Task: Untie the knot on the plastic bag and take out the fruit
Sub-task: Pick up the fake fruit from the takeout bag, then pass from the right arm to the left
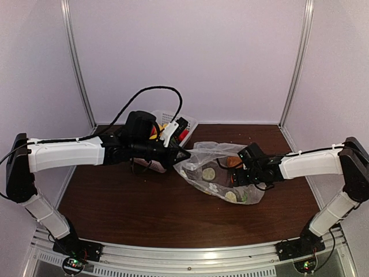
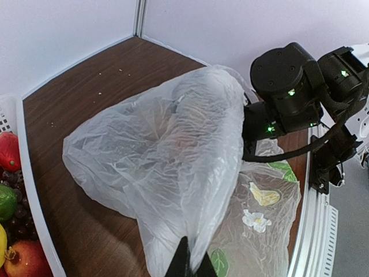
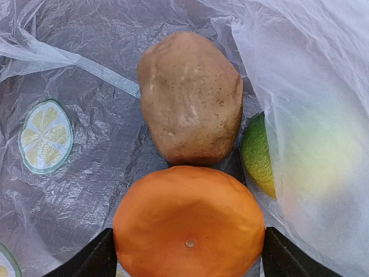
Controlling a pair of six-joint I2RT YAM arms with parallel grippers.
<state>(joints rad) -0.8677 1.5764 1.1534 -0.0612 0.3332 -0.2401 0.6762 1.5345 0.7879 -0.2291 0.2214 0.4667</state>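
Your left gripper (image 2: pixel 187 262) pinches a fold of the plastic bag (image 2: pixel 155 144), lifted right of the table's (image 1: pixel 115 202) centre; your right gripper (image 3: pixel 187 257) is inside it, jaws spread astride the orange fruit (image 3: pixel 188 219), bite unclear. Close off-centre and you may squirt it into the brown fruit (image 3: pixel 190 104), or trap film.

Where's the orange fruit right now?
The orange fruit lies inside the plastic bag, framed in the right wrist view between the fingers of the right gripper; the brown oval fruit sits beyond it, the yellow-green fruit to its right.
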